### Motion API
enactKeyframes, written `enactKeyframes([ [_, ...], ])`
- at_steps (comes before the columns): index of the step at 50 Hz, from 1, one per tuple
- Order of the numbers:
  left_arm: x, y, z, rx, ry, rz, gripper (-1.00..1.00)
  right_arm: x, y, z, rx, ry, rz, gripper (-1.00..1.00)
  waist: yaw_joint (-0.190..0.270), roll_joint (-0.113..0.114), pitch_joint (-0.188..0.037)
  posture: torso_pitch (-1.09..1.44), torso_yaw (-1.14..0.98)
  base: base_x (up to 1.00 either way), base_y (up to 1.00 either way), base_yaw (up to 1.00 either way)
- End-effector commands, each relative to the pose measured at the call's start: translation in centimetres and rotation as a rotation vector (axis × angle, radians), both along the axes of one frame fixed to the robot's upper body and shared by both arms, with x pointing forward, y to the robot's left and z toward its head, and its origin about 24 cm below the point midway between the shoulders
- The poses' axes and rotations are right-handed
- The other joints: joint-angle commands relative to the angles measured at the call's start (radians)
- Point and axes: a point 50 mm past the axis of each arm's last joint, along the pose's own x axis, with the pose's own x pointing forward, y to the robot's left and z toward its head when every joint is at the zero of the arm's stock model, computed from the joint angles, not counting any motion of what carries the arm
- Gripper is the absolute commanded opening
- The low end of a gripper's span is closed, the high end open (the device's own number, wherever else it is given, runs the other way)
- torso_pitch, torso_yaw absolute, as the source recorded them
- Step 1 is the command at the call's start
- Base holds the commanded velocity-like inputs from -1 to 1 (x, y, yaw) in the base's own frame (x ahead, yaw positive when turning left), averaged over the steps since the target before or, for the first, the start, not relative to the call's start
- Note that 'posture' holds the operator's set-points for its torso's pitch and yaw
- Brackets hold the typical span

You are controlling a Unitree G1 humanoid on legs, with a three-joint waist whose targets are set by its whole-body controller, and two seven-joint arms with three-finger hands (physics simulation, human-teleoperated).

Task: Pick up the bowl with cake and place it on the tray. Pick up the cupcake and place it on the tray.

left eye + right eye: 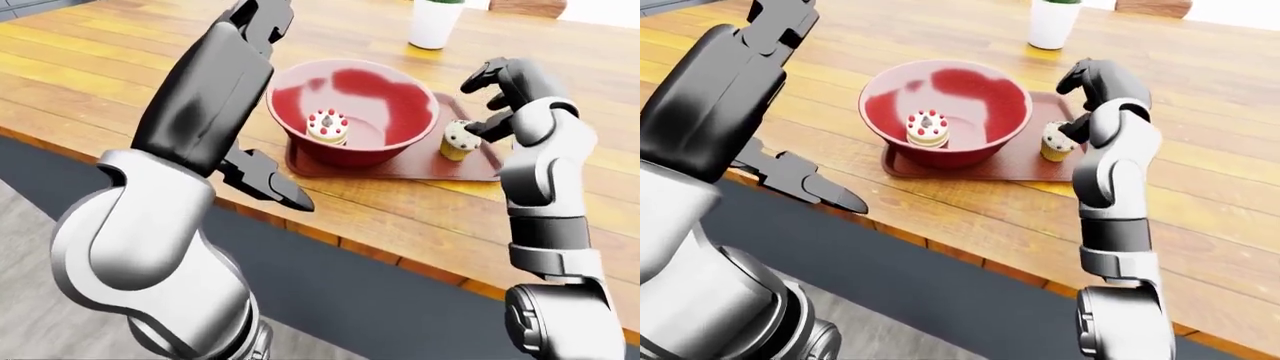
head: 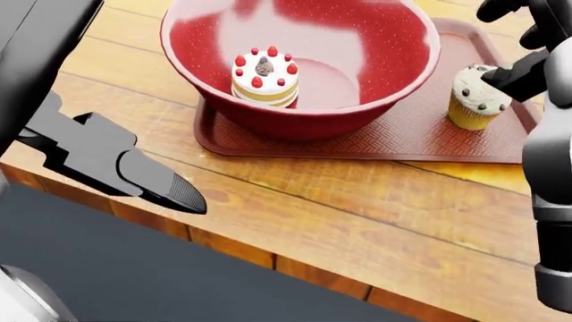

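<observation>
Left-eye view: red bowl (image 1: 355, 112) with cake (image 1: 327, 126) stands on the tray (image 1: 400, 166), at the tray's left. Cupcake (image 1: 457, 139) stands upright on the tray's right part, just beside the bowl. Right hand (image 1: 507, 97) hangs over the cupcake with fingers spread, holding nothing. A white pot (image 1: 436, 22) stands at top, well apart.

Head view: one right fingertip (image 2: 502, 75) lies against the cupcake's top edge in this view; actual contact cannot be told. Left hand (image 2: 112, 164) sits at the left over the table (image 2: 357, 221) edge, fingers extended, grasping nothing.

Right-eye view: same layout; the left hand is clear of the bowl and tray.
</observation>
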Motion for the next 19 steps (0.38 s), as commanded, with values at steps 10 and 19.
enactKeyframes([
  [10,-0.3,-0.3,0.0,0.0,-0.042,0.0,1.0,-4.0,-0.3,4.2,0.011,-0.144,0.035,0.0,0.002,-0.003,-0.024,0.0,0.0,0.0,0.0,0.0],
  [19,-0.1,-0.5,-0.4,-0.007,-0.032,-0.005,1.0,-8.1,-0.7,4.7,0.089,-0.225,0.065,0.02,0.003,-0.006,-0.024,0.0,0.0,0.0,0.0,0.0],
])
